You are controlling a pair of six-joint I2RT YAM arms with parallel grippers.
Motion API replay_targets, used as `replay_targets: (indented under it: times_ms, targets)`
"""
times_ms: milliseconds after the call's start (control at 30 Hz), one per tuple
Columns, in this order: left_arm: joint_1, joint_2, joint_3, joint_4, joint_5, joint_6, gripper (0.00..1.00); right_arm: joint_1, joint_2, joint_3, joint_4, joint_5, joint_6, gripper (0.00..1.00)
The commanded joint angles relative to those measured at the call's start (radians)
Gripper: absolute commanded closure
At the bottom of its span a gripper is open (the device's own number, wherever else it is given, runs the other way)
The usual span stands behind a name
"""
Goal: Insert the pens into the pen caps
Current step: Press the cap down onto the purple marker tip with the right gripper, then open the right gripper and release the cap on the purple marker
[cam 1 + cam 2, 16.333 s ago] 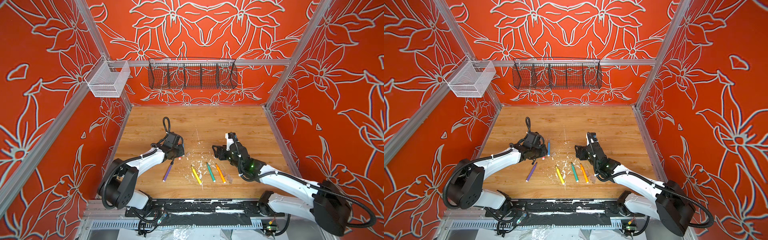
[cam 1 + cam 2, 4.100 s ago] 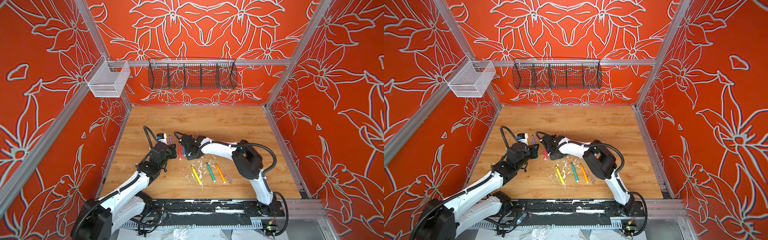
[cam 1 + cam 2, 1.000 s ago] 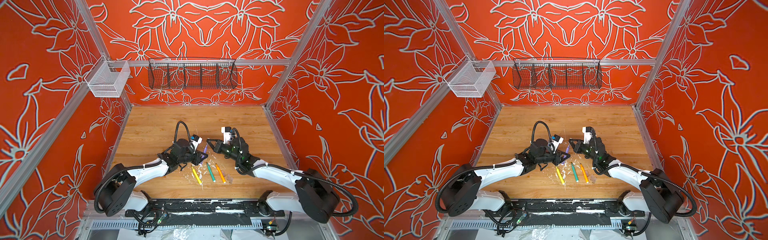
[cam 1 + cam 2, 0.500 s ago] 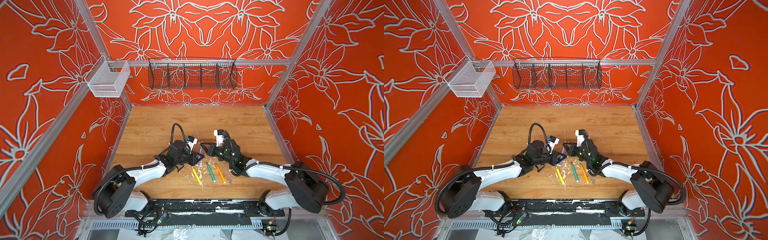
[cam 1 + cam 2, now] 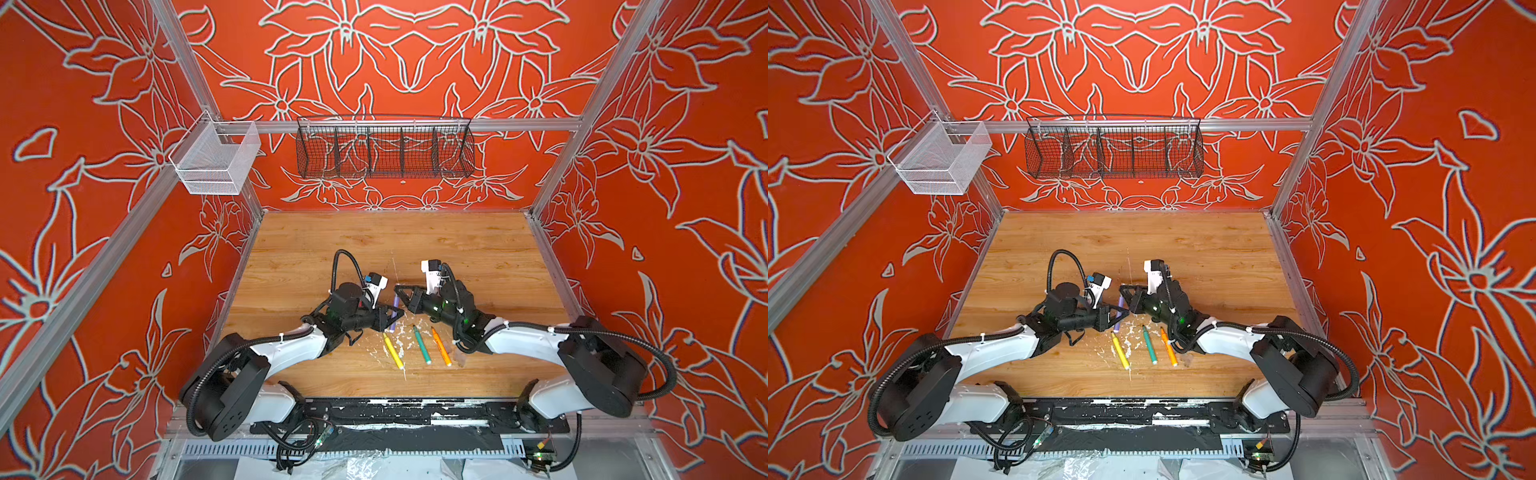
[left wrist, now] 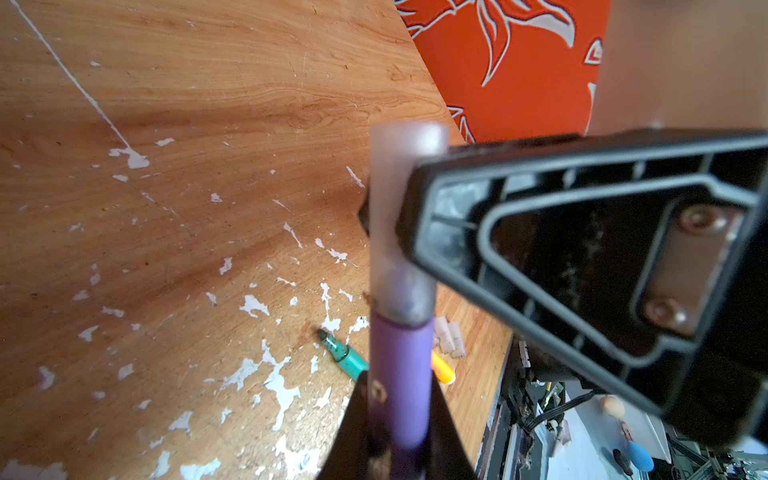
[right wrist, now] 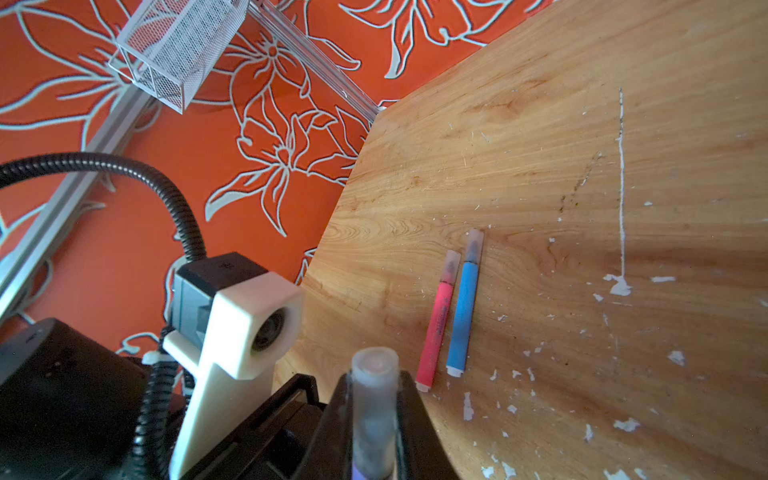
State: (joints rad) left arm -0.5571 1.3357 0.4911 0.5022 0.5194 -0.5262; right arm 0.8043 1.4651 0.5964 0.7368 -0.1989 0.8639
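The left gripper pinches the purple pen by its barrel above the table, tip inside a clear cap. The right gripper flanks that cap; I cannot tell whether it presses.

There are 6 pens. 3 are capped, including the pink pen and blue pen. The yellow pen, green pen and orange pen lie bare.

2 baskets hang on the rail: the black basket and the white basket.

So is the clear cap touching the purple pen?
Touching. In the left wrist view the clear cap sits over the tip of the purple pen, its rim meeting the barrel.
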Motion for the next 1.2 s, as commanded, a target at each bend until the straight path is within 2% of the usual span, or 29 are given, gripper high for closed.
replay_targets:
  times_ms: [0,100,233,433,533,633,733,833,1033,1167]
  targets:
    - [0.008,-0.026,0.013,0.137,0.024,0.028,1.0,0.039,-0.019,0.011,-0.046,-0.053,-0.007,0.62]
    - [0.008,-0.025,0.012,0.14,0.029,0.035,1.0,0.017,-0.068,-0.011,-0.065,-0.031,-0.007,0.5]
    - [0.008,-0.025,0.026,0.111,0.03,0.048,1.0,-0.024,-0.164,-0.034,-0.082,-0.034,-0.022,0.41]
    - [0.004,-0.024,0.028,0.11,0.052,0.072,1.0,-0.088,-0.319,-0.065,-0.152,-0.001,-0.06,0.34]
    - [-0.005,-0.021,0.037,0.103,0.066,0.087,1.0,-0.131,-0.353,-0.072,-0.186,0.0,-0.054,0.35]
    - [-0.035,-0.023,0.056,0.066,0.06,0.119,1.0,-0.149,-0.346,-0.054,-0.201,-0.027,-0.063,0.44]
    - [-0.096,-0.03,0.091,-0.015,0.005,0.183,1.0,-0.153,-0.319,-0.02,-0.212,-0.078,-0.066,0.52]
    - [-0.145,-0.035,0.112,-0.066,-0.051,0.229,1.0,-0.154,-0.302,-0.004,-0.21,-0.108,-0.067,0.54]
    - [-0.15,-0.036,0.116,-0.079,-0.075,0.242,1.0,-0.154,-0.323,-0.003,-0.217,-0.112,-0.086,0.55]
    - [-0.154,-0.03,0.125,-0.088,-0.065,0.25,1.0,-0.155,-0.319,0.001,-0.215,-0.119,-0.082,0.61]
